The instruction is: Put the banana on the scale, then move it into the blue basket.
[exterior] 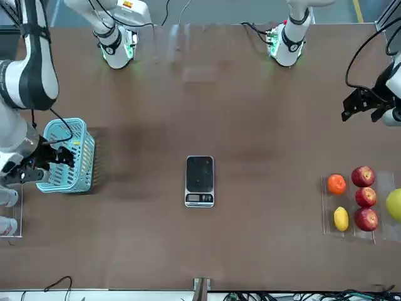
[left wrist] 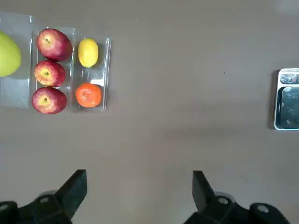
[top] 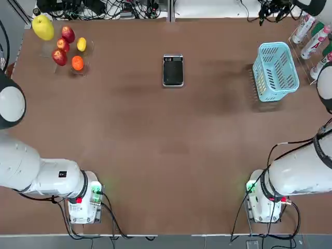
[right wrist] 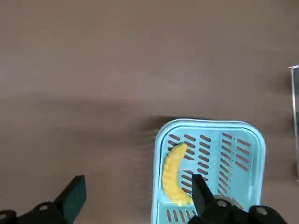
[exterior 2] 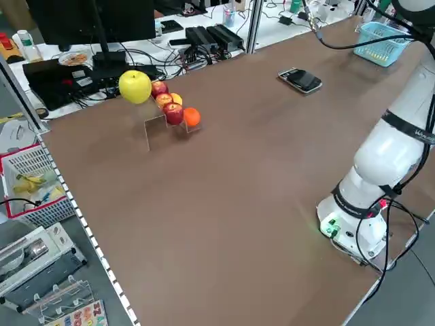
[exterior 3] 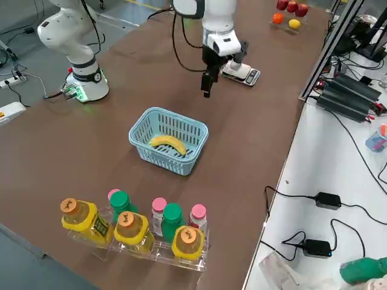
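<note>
Brown tabletop (top: 166,135): banana (exterior 3: 168,144) lies inside basket (exterior 3: 140,132) at far right, scale (top: 173,70) bare mid-table, so right fingers (right wrist: 135,198) hang wide open, empty; left fingers (left wrist: 139,193) likewise, parked.

A clear tray (top: 88,49) sat at the far left corner of the brown surface (top: 155,155), holding three red apples (top: 63,45), a small yellow lemon-like fruit (top: 81,44) and an orange (top: 77,63). A large yellow-green apple (top: 43,27) stood on the tray too, farther left. At the far right edge, a clear rack (exterior 3: 145,251) held yellow bottles (exterior 3: 130,232) with orange caps, green bottles and white bottles with pink caps. Cables and black power units (exterior 2: 211,37) lay beyond the far edge.
</note>
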Available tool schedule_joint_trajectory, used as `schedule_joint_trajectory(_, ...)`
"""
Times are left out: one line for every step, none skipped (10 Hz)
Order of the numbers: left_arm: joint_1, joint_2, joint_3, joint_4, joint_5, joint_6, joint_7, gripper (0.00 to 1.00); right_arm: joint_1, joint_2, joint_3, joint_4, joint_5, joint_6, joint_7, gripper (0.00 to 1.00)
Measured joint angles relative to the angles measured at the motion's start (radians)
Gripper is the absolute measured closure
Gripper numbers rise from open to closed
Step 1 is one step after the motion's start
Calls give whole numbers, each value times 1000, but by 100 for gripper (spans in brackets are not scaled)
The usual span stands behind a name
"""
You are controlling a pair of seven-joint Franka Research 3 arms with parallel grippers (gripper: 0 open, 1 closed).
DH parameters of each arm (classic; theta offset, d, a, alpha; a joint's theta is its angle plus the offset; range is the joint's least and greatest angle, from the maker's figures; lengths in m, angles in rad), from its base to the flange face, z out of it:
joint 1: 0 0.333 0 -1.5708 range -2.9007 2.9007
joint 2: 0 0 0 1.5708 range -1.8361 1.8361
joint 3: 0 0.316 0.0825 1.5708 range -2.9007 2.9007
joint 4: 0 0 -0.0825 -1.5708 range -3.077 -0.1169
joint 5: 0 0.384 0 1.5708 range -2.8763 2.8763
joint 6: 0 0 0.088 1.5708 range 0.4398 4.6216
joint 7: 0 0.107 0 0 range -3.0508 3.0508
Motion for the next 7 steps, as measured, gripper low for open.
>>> schedule_joint_trajectory(0,0,0,0,0,0,0,0,16,-18,-14,80,-2,-94,0,0)
schedule_joint_trajectory(0,0,0,1,0,0,0,0,20,-40,-20,151,-3,-181,0,0)
schedule_joint_trajectory(0,0,0,1,0,0,0,0,20,-69,-22,197,-3,-243,0,0)
schedule_joint_trajectory(0,0,1,1,0,0,0,0,21,-100,-24,214,-3,-277,0,0)
schedule_joint_trajectory(0,0,1,1,0,0,0,0,21,-127,-26,212,-3,-294,0,0)
schedule_joint_trajectory(0,0,1,1,0,0,0,0,20,-144,-32,205,-3,-302,0,0)
schedule_joint_trajectory(0,0,1,1,0,0,0,0,20,-155,-37,196,-3,-306,0,0)
